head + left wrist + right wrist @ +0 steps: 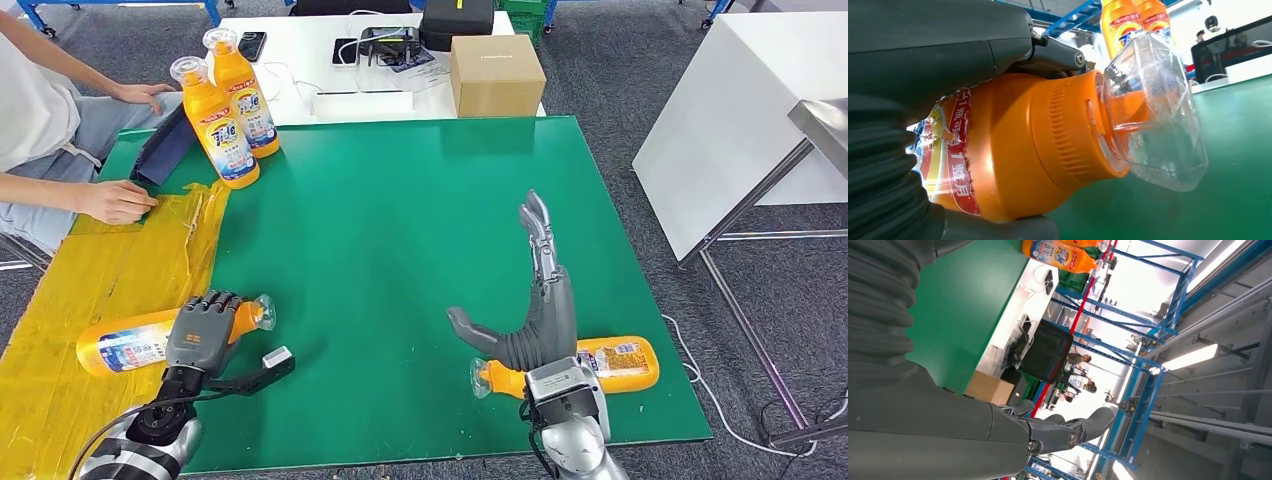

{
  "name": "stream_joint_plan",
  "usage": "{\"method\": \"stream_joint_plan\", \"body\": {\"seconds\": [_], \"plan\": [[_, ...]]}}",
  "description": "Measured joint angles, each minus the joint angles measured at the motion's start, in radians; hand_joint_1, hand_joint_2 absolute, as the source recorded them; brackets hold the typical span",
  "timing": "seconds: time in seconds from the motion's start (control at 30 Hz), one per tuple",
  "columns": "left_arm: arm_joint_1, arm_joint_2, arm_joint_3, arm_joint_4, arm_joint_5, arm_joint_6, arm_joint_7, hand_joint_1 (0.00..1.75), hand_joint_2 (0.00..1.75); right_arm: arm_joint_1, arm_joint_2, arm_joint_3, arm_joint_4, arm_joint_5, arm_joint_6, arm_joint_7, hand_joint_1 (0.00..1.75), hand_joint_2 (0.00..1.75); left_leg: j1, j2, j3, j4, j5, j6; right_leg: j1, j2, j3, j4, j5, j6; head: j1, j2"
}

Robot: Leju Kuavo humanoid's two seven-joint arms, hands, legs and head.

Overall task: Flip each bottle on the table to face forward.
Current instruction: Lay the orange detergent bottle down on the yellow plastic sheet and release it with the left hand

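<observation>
An orange bottle (125, 345) with a clear cap lies on its side at the table's near left, and my left hand (203, 333) grips it around the neck end. The left wrist view shows that bottle (1023, 150) close up, pressed under my fingers (1048, 50). A second orange bottle (620, 362) lies on its side at the near right, cap pointing left. My right hand (535, 300) hovers above it, fingers stretched out and thumb spread, holding nothing. Two more orange bottles (230, 100) stand upright at the far left, labels facing me.
A person sits at the left, one hand (115, 200) resting on the yellow taped strip (120, 270). A dark folder (165, 150) leans by the upright bottles. A cardboard box (495, 75) and electronics sit on the white table behind. A white table (740, 110) stands to the right.
</observation>
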Motion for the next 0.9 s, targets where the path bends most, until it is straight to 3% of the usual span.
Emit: {"method": "stream_joint_plan", "body": {"seconds": [0.03, 0.13, 0.17, 0.9], "plan": [[-0.004, 0.000, 0.000, 0.005, -0.004, 0.000, 0.005, 1.62, 1.75, 0.000, 0.000, 0.001, 0.001, 0.000, 0.000, 0.000, 0.00, 1.75, 0.000, 0.000, 0.000, 0.000, 0.000, 0.000, 0.000, 0.000, 0.000, 0.000, 0.000, 0.000, 0.000, 0.000], [-0.012, 0.000, 0.000, 0.018, -0.011, 0.001, 0.013, 0.31, 1.75, -0.001, 0.000, 0.003, 0.004, 0.001, 0.000, 0.000, 0.00, 1.75, 0.000, 0.000, 0.000, 0.000, 0.000, 0.000, 0.000, 0.000, 0.000, 0.000, 0.000, 0.000, 0.000, 0.000], [-0.014, 0.000, 0.000, 0.022, -0.012, 0.003, 0.013, 0.00, 1.75, -0.001, 0.000, 0.003, 0.005, 0.001, 0.000, 0.001, 0.00, 1.75, 0.000, 0.000, 0.000, 0.000, 0.000, 0.000, 0.000, 0.000, 0.000, 0.000, 0.000, 0.000, 0.000, 0.000], [-0.028, -0.010, 0.001, 0.051, 0.015, 0.021, -0.015, 0.00, 1.75, -0.002, -0.005, 0.003, 0.031, 0.019, 0.018, 0.024, 0.00, 1.75, 0.000, 0.000, 0.001, 0.000, 0.000, 0.000, 0.000, 0.000, 0.002, 0.000, 0.000, 0.000, 0.000, 0.000]]}}
